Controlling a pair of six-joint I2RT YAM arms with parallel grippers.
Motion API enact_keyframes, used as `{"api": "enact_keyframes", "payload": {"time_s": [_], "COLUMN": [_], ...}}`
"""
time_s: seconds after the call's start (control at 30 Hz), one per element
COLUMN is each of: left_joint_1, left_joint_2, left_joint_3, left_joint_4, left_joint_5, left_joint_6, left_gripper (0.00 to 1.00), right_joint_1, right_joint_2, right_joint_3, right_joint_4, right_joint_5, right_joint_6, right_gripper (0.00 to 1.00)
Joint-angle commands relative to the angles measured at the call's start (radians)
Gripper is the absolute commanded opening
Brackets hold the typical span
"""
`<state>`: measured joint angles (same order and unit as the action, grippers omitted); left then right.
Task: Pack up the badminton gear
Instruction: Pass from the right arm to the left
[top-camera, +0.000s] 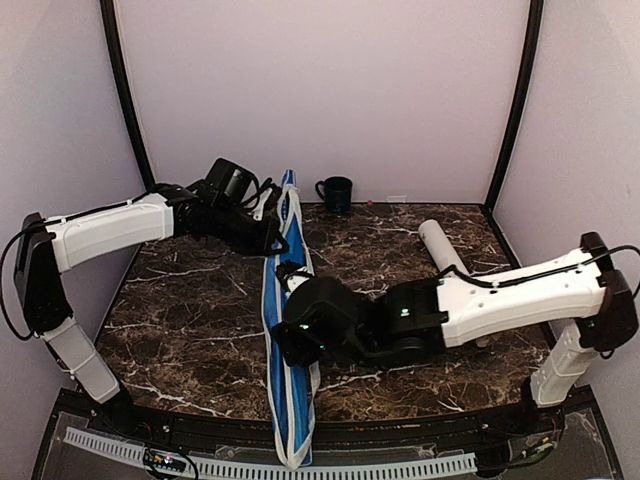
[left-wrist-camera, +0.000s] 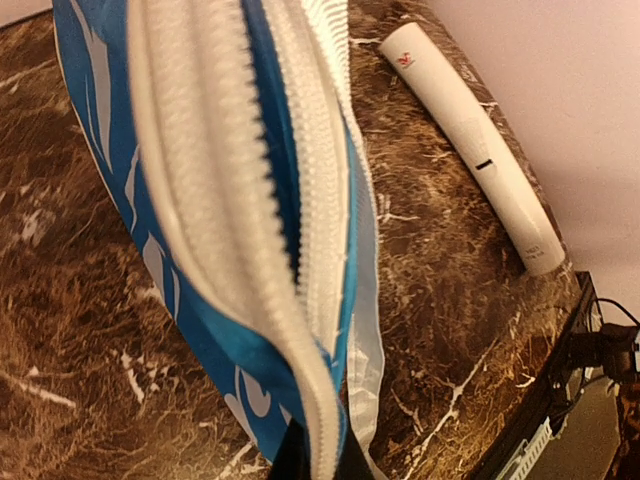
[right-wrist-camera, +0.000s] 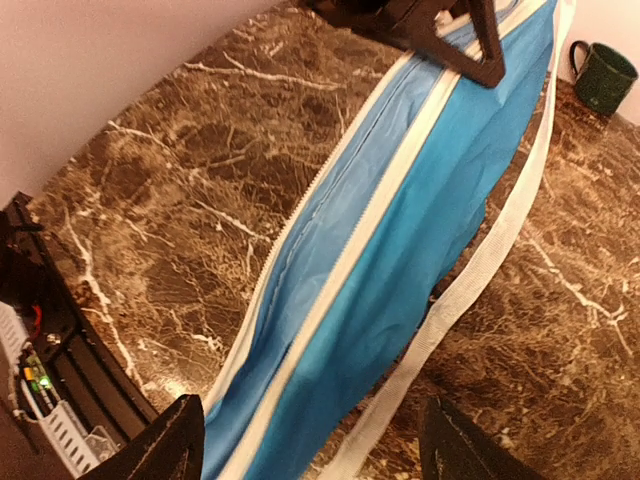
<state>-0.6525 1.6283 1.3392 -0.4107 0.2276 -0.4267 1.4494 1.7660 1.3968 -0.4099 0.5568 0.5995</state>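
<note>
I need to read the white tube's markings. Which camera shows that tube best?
The left wrist view: the white tube lies there end to end, red logo near one end, a dark mark midway. The top external view shows only its far end; the right arm covers the rest. The right wrist view misses it.

Left arm (top-camera: 110, 228) and right arm (top-camera: 520, 295) have smooth white shells with bulky matt-black joints and wrists. Thin black cables (top-camera: 490, 284) loop along them. Right jaws are black wedges, and a green light (top-camera: 303, 327) glows on that wrist.
</note>
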Motion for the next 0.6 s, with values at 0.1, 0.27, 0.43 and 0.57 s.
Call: {"api": "enact_keyframes", "payload": {"time_s": [0.1, 0.27, 0.43, 0.57], "left_joint_1": [0.008, 0.007, -0.007, -0.042], "left_joint_2": [0.074, 0.094, 0.087, 0.071], "left_joint_3": [0.264, 0.365, 0.39, 0.35], "left_joint_4": [-0.201, -0.294, -0.345, -0.334], "left_joint_5": [0.25, 0.368, 0.398, 0.387], "left_joint_6": [0.377, 0.524, 0.593, 0.605], "left_gripper": [0.0, 0.0, 0.0, 0.0], "right_joint_1": [-0.077, -0.213, -0.322, -0.359], "right_joint_2": [-0.396, -0.547, -0.618, -0.623], "right_joint_3": [-0.252, -0.413, -0.486, -0.52], "right_joint_4": [0.232, 0.287, 0.336, 0.422], "right_joint_5": [-0.053, -0.139, -0.241, -0.324], "right_joint_6": [-0.065, -0.05, -0.061, -0.073], "right_gripper": [0.78, 0.79, 0.79, 0.77]}}
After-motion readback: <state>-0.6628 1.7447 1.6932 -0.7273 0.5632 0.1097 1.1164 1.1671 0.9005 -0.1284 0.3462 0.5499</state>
